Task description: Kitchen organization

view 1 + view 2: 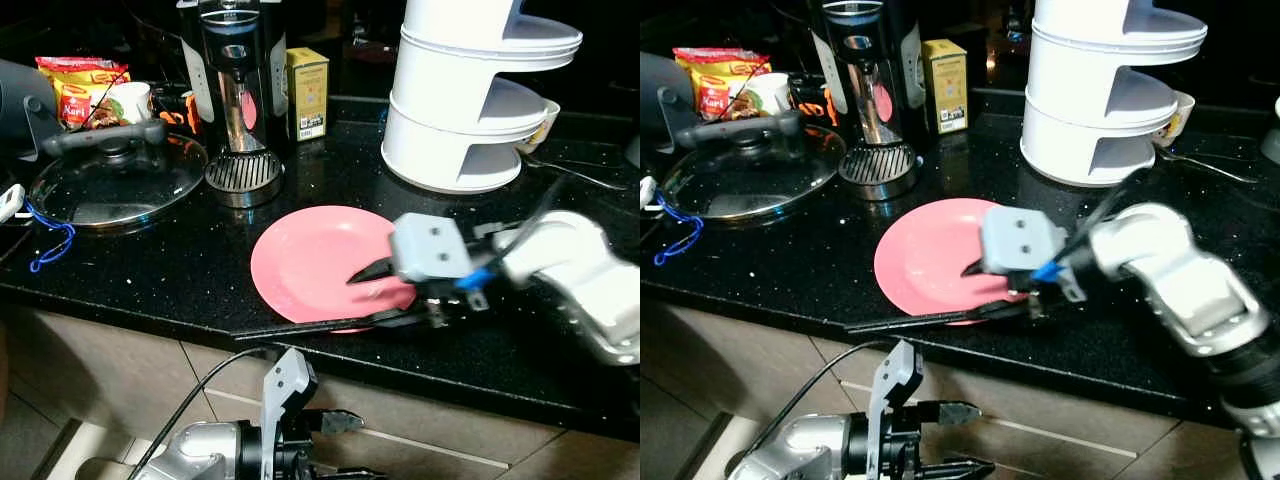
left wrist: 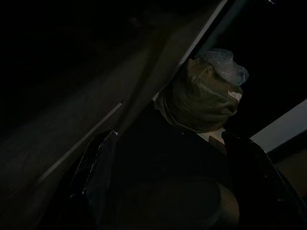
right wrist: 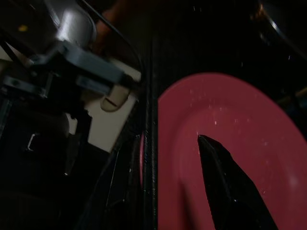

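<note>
A pink plate [image 1: 315, 255] lies on the black counter [image 1: 150, 270], its near rim at the counter's front edge. My right gripper [image 1: 320, 305] reaches in from the right and is open astride that rim. One black finger [image 3: 225, 182] hovers over the plate's face, and the other is above the near rim, beside a long thin black stick that lies across the plate's near edge. Whether the fingers touch the plate is unclear. My left gripper [image 1: 955, 438] hangs open below the counter, in front of the cabinet fronts, holding nothing.
A glass pot lid [image 1: 115, 170] lies at the left, with snack packets [image 1: 85, 88] behind it. A coffee maker [image 1: 235, 90] and a yellow box [image 1: 306, 92] stand at the back. A white tiered rack [image 1: 470, 90] stands at the back right. A blue cord [image 1: 45, 245] trails at the left edge.
</note>
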Controlling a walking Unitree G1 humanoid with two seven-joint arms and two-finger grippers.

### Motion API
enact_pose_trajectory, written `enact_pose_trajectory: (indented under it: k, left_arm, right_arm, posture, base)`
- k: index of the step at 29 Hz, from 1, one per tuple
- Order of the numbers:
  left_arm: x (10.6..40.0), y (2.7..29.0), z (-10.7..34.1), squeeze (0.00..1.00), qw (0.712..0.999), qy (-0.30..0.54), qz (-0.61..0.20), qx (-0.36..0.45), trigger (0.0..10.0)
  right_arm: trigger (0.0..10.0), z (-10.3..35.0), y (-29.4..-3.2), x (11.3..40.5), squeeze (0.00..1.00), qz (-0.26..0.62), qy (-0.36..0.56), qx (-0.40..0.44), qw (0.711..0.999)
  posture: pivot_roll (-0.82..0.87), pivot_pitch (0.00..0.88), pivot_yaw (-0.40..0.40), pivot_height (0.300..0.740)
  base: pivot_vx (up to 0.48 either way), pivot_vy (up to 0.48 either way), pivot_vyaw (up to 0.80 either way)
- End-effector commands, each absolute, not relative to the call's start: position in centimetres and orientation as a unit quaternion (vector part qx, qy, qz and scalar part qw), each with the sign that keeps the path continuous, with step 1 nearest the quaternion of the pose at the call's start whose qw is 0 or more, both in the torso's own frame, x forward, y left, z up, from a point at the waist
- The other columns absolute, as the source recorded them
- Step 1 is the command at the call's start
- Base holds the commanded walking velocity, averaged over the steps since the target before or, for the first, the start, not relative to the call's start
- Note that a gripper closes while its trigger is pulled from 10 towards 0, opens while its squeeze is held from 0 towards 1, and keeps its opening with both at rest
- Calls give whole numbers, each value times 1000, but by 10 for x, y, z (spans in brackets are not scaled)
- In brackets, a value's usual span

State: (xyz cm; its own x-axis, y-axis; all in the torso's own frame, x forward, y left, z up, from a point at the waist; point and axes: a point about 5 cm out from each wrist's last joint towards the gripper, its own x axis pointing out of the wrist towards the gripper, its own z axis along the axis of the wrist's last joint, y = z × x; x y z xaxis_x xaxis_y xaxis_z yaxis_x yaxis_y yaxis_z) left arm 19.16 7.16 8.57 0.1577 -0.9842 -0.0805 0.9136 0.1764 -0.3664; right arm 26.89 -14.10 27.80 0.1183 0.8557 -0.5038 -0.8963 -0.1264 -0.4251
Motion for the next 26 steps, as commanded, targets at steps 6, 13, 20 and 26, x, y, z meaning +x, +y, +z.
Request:
enact_pose_trajectory:
  k: [6,13,20,26]
  left_arm:
    - [192,73,84,0,753,158,-628,-119,10000]
    - [192,73,85,0,753,158,-627,-119,10000]
    - [192,73,85,0,753,157,-628,-120,10000]
    - [192,73,86,0,753,157,-628,-120,10000]
  right_arm:
    - [10000,278,-135,270,0,679,28,-347,646]
    - [10000,261,-127,286,0,658,75,-327,674]
    - [10000,261,-133,282,0,672,102,-327,657]
    - [10000,264,-135,279,0,685,110,-325,643]
  posture:
    - [1,0,-7,740]
    - [3,0,-9,740]
    - [0,0,-8,740]
    - [0,0,-10,740]
  base:
    - [0,0,0]
    - [0,0,0]
    - [0,0,0]
    - [0,0,0]
